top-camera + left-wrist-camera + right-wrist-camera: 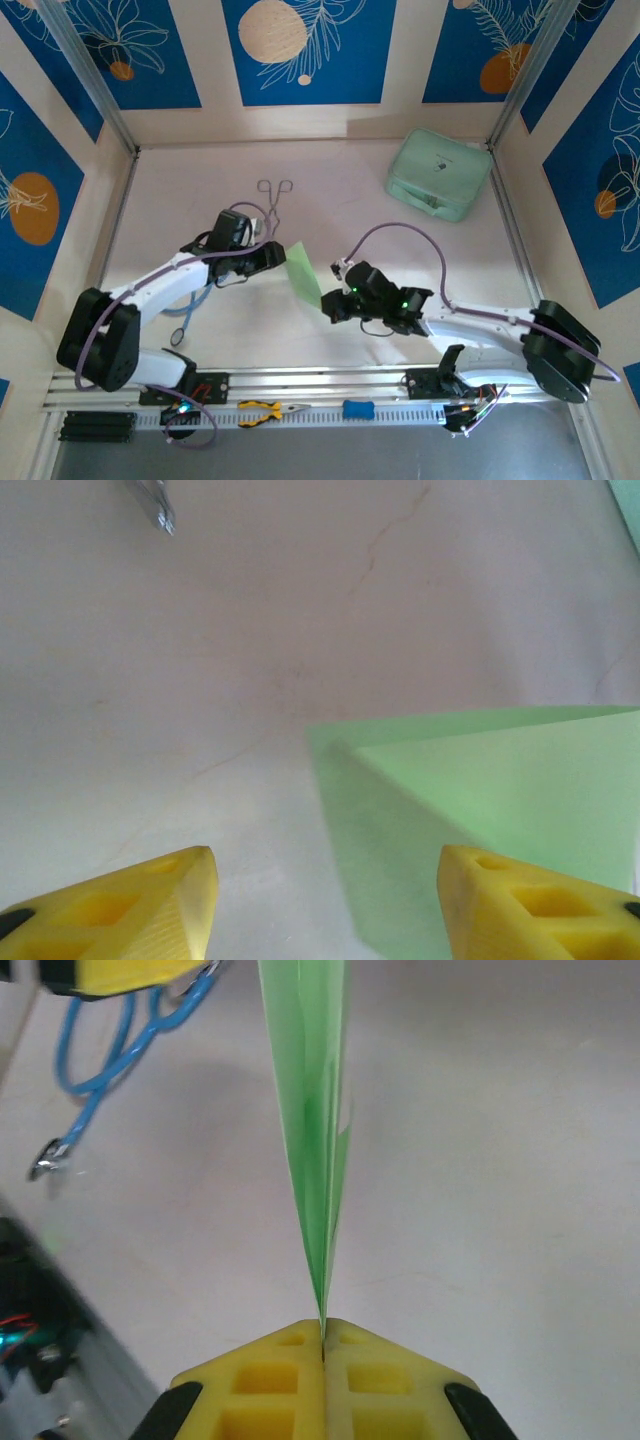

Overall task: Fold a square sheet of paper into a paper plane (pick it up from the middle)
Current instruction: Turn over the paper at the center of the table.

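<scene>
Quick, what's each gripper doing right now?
Left gripper: open, gripping nothing.
Right gripper: closed on the green paper.

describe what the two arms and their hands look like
Both the left arm and right arm have white links with black joints and bases, each trailed by a looping purple cable. The left hand and right hand carry yellow wedge-shaped fingers with rectangular recesses and black mounts. Small green lights glow at the right wrist.
</scene>
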Controlling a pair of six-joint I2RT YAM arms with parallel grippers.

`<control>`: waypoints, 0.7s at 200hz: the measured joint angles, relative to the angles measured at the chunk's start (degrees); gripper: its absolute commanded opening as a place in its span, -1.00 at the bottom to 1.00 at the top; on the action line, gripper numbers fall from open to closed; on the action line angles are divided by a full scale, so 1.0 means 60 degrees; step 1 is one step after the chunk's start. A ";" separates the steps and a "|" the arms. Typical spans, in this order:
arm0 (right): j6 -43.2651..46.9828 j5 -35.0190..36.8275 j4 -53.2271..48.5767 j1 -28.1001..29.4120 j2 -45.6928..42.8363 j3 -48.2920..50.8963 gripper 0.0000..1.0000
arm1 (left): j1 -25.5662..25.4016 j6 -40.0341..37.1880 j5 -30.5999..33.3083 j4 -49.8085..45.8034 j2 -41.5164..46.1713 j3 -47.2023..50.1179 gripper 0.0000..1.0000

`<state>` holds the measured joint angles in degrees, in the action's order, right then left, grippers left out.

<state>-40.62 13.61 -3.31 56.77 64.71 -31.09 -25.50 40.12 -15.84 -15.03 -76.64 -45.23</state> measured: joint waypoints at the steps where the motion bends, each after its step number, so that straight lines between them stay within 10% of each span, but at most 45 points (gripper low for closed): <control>1: 0.0025 0.0076 -0.0062 0.0007 -0.0036 -0.0007 -0.87 | 0.0000 0.0000 0.0025 -0.0036 0.0025 -0.0022 0.23; 68: 0.0346 0.3803 -0.4521 0.0426 -0.0149 -0.1956 -0.87 | 0.0004 -0.0630 0.0692 -0.1745 0.0477 -0.1333 0.26; 140: -0.1548 0.6255 -0.9358 0.1443 0.4484 -0.5176 -0.84 | 0.0018 -0.0976 0.1705 -0.3053 0.0849 -0.1934 0.30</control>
<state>-49.91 51.13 -59.46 65.43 91.61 -62.15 -25.39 34.26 -5.61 -33.34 -71.55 -56.84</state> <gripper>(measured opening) 0.079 0.644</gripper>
